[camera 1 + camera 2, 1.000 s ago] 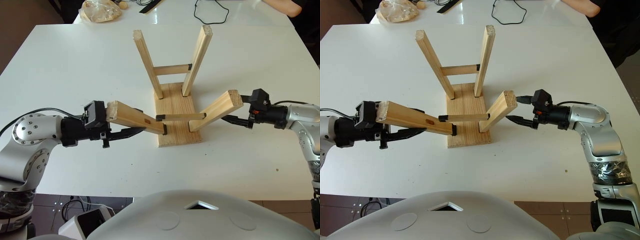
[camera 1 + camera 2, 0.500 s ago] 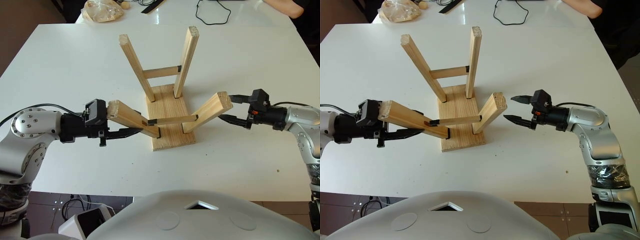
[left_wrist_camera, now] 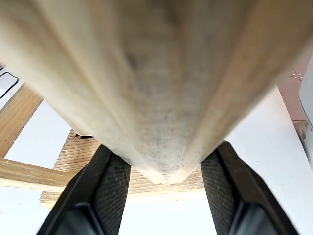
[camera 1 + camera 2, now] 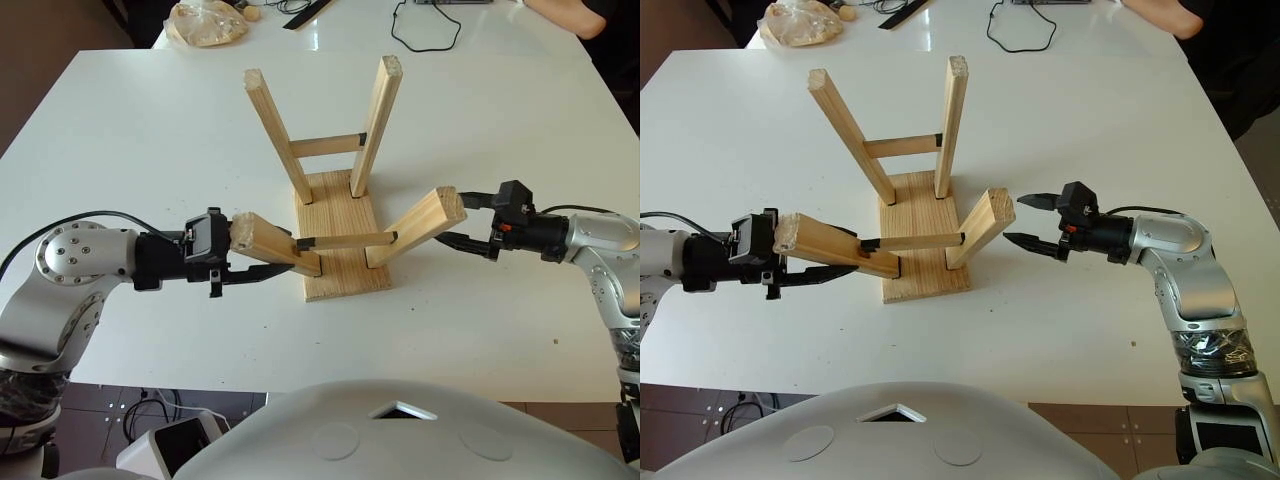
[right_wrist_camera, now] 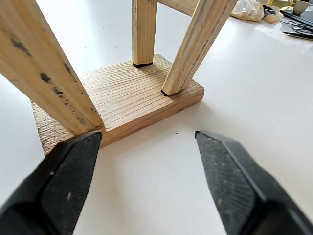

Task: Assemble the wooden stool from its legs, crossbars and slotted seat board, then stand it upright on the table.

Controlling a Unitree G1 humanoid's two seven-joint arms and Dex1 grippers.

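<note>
Head view: the upturned stool (image 4: 325, 146) sits seat board (image 4: 345, 282) down on the table (image 4: 150, 130), left gripper (image 4: 268, 271) pinching its near-left leg (image 4: 275, 243), right gripper (image 4: 1013, 218) spread beside the near-right leg (image 4: 980, 228); left wrist view: pads (image 3: 111, 183) flank that leg; right wrist view: leg sockets (image 5: 143, 63), which a one-sided lift could pry loose.

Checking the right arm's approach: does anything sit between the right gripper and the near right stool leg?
Nothing visible does. The open right gripper sits just off the top end of the near right leg, with no object in the gap between them.
</note>
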